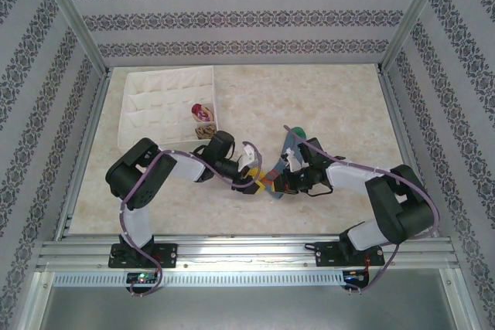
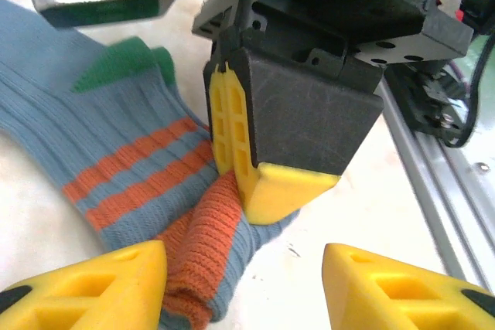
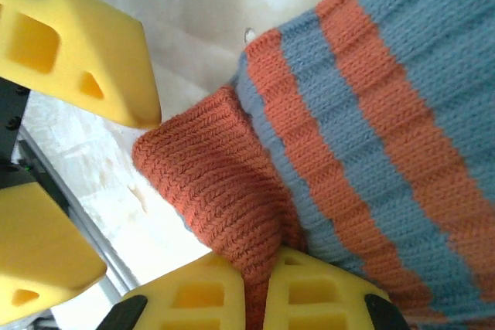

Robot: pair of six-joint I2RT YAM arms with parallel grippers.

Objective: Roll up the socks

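Upper left of the overhead view: white box (image 1: pixel 166 73), soft-walled, gridded into small square cells. Two cells along its right side hold a maroon roll (image 1: pixel 200 110) and, just below it, a tan roll (image 1: pixel 206 130), their patterns too small to read. Tabletop (image 1: pixel 340 106) is pale cream, faintly marbled and matte. Centre of frame: left pincer (image 1: pixel 251 174), with wedge-shaped yellow plastic fingers (image 2: pixel 85 284) moulded with hollow cut-outs, spread wide. The cuff end of the sock sits between the tips, close to one finger; whether it touches, I cannot tell. Blue sock (image 1: pixel 292 143) lies flat on the tabletop between the two arms. It is a ribbed knit, grey-blue, with orange bands across the leg and a green patch (image 2: pixel 124 63) at the far end. The cuff (image 2: pixel 209 229) is solid orange in a coarser rib, folded back on itself into a thick lump. Right of that: right pincer (image 1: pixel 280 182), black blocky housing with the same yellow fingers, pressed together and pinching the orange fold. The knit bunches where the tips bite. Lower right of the left wrist view: grey aluminium rail (image 2: pixel 448 191) at the tabletop edge.
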